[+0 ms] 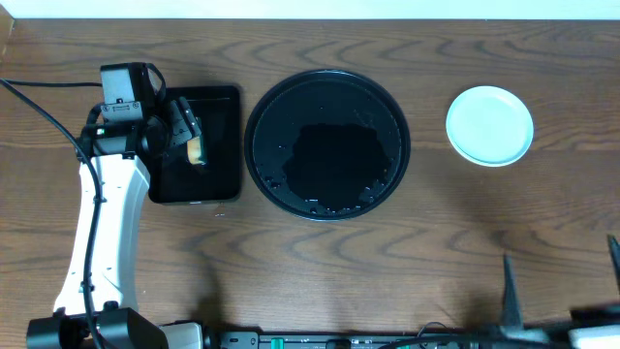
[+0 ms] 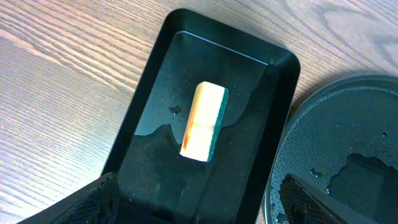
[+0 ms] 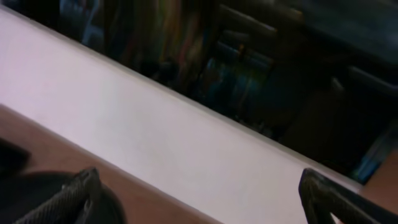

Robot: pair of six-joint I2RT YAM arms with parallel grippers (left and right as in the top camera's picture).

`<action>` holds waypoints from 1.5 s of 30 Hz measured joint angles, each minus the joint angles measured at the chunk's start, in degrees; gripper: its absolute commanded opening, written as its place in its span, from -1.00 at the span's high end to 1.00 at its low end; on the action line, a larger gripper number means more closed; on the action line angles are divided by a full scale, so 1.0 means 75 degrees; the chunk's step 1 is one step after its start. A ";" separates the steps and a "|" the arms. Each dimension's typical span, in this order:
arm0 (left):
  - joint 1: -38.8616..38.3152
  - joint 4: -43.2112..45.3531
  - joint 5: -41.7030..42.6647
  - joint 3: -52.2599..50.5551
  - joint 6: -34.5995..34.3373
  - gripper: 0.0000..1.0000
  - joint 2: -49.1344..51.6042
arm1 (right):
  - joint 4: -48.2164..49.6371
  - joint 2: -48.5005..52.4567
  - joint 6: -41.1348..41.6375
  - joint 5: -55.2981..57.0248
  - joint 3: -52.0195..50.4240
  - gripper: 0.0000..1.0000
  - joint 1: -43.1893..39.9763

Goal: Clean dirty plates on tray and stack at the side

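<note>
The round black tray (image 1: 326,85) sits in the upper middle of the overhead frame. It holds a broad film of water and scattered droplets across its glossy floor. The same wet surface shows at the right edge of the left wrist view.

Just beside it, to the frame's left, lies a smaller rectangular black tray (image 2: 283,68). A puddle covers its near half. A sponge (image 2: 203,121) lies in the middle of it, pale yellow with a green scouring side and an orange streak on its yellow face.

The plates (image 1: 489,125) rest on the bare wooden table (image 1: 291,281) in the upper right of the overhead frame, well apart from the round tray. Only a pale mint top plate shows from above, so how many lie under it cannot be told.

The left gripper (image 2: 198,199) hangs over the rectangular tray with its jaws wide apart and nothing between them. The right gripper (image 1: 561,274) is at the lower right of the overhead frame, near the table's edge. Its fingers (image 3: 81,193) are spread wide and hold nothing. Its wrist view is blurred, showing a pale band and dark shapes beyond.

A dark bar along the bottom edge of the overhead frame carries a small green patch (image 1: 274,341), too small to read.
</note>
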 measured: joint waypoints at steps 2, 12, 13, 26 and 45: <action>0.0000 0.0000 0.0000 0.0000 0.0000 -0.65 0.0000 | 0.0895 -0.0169 -0.0082 -0.0067 -0.0708 -0.98 0.0000; 0.0000 0.0000 0.0000 0.0000 0.0000 -0.65 0.0000 | 0.4261 -0.0530 0.0256 -0.0009 -0.4022 -0.99 0.0000; 0.0000 0.0000 0.0000 0.0000 0.0000 -0.65 0.0000 | 0.4354 -0.0536 0.0358 0.0067 -0.4208 -0.98 0.0000; 0.0000 0.0000 0.0000 0.0000 0.0000 -0.65 0.0000 | 0.5042 -0.0551 0.1903 0.1649 -0.6210 -0.99 0.0000; 0.0000 0.0000 0.0000 0.0000 0.0000 -0.65 0.0000 | 0.3040 -0.0580 0.2323 0.1868 -0.6534 -0.99 0.0000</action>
